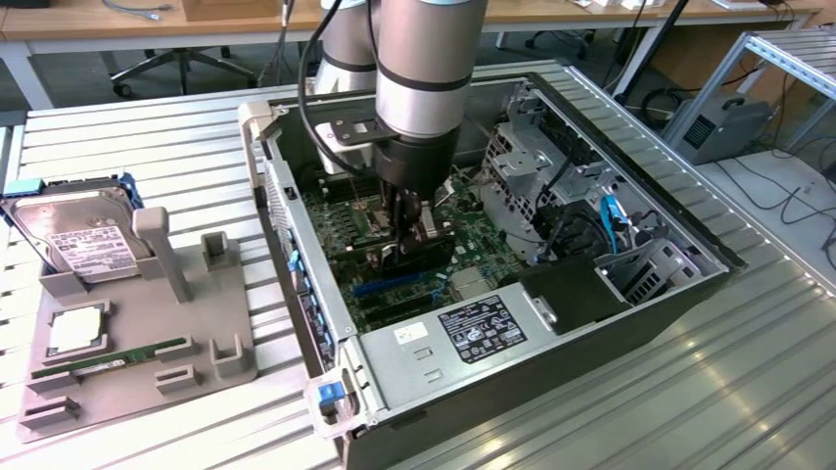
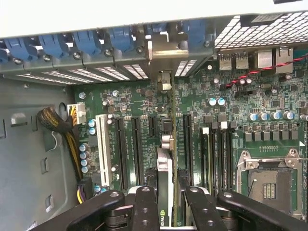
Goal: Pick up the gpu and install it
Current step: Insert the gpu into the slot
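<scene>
My gripper (image 2: 168, 195) is shut on the gpu (image 2: 165, 168), which I see edge-on in the wrist view as a thin green card with a dark cooler, clamped between the two black fingers (image 2: 146, 204). The card stands upright over the motherboard (image 2: 240, 115), parallel to the long black expansion slots (image 2: 136, 144). Its silver bracket end (image 2: 163, 82) points at the case's rear slot openings. Whether it sits in a slot, I cannot tell. In the exterior view the gripper (image 1: 402, 240) reaches down into the open computer case (image 1: 679, 255).
A white slot (image 2: 102, 144), a cable bundle (image 2: 57, 122) and the bare processor socket (image 2: 269, 185) flank the card. Left of the case a grey holder (image 1: 144, 333) carries a hard drive (image 1: 78, 235), a memory stick (image 1: 112, 362) and a chip (image 1: 76, 328). The power supply (image 1: 484, 328) closes the near end.
</scene>
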`<state>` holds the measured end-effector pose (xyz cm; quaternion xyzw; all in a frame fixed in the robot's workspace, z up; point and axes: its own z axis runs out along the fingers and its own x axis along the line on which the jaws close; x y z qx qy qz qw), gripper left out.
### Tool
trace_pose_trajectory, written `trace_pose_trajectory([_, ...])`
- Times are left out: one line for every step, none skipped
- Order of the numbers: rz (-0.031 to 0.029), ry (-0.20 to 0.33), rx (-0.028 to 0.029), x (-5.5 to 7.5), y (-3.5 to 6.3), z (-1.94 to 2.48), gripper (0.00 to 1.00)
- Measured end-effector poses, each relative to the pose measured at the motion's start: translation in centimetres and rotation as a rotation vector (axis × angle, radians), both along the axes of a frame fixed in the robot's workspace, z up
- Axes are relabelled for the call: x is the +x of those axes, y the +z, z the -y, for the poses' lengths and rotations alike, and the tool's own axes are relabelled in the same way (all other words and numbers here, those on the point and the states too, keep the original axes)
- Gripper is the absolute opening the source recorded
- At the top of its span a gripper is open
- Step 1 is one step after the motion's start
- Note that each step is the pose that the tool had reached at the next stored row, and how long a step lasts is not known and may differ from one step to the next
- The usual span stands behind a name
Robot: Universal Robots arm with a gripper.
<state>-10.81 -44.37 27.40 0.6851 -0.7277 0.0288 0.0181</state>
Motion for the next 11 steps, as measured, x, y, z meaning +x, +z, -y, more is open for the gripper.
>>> trace_pose_trajectory([0.0001, 0.0, 0.0039, 0.0, -0.01, 0.0, 0.27])
trace_pose_trajectory([0.0002, 0.0, 0.0102, 0.0, -0.01, 0.0, 0.27])
trace_pose_trajectory([0.0001, 0.0, 0.0189, 0.0, -0.01, 0.0, 0.27])
trace_pose_trajectory([0.0001, 0.0, 0.0242, 0.0, -0.01, 0.0, 0.27])
trace_pose_trajectory([0.0001, 0.0, 0.0276, 0.0, -0.01, 0.0, 0.27])
trace_pose_trajectory([0.0001, 0.0, 0.0304, 0.0, -0.01, 0.02, 0.27])
trace_pose_trajectory([0.0002, 0.0, 0.0321, 0.0, -0.01, 0.07, 0.27])
trace_pose_trajectory([0.0001, 0.0, 0.0321, -0.01, -0.01, 0.14, 0.27])
trace_pose_trajectory([0.0001, 0.0, 0.0324, -0.01, -0.01, 0.22, 0.27])
trace_pose_trajectory([0.0001, 0.0, 0.0326, -0.03, -0.01, 0.32, 0.27])
trace_pose_trajectory([0.0001, 0.0, 0.0329, -0.04, -0.01, 0.41, 0.27])
